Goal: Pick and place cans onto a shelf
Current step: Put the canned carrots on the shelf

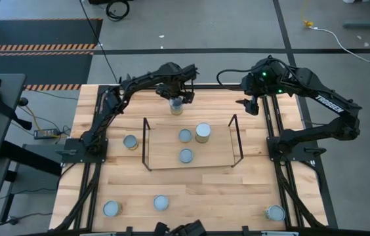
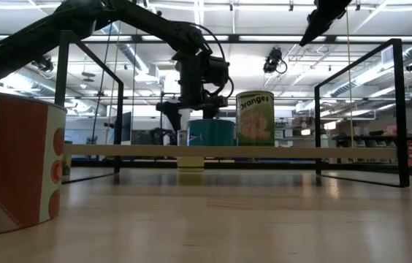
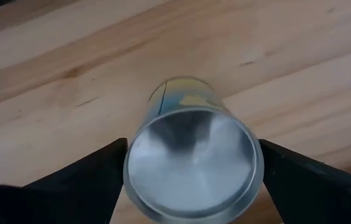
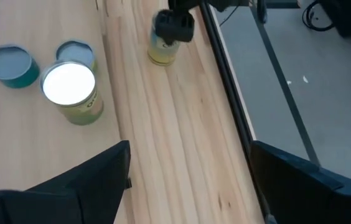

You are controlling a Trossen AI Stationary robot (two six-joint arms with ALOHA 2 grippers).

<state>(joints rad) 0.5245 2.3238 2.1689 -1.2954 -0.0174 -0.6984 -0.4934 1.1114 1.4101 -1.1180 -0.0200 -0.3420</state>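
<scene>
The left claw point(image 3: 191, 171) hangs wide open, holding nothing, straddling 1 upright silver-topped, yellow-labelled tin can point(image 3: 191, 155) directly below.

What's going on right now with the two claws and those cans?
Left claw open, straddling a can behind the shelf, not yet gripping. Right claw open, empty, hovering at the far right. Three cans on the shelf; nothing in the way.

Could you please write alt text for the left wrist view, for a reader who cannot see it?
A silver-topped can stands upright on the light wood table, seen from above between the open dark fingers of the left gripper. The fingers flank the can closely on both sides; contact cannot be confirmed.
</scene>
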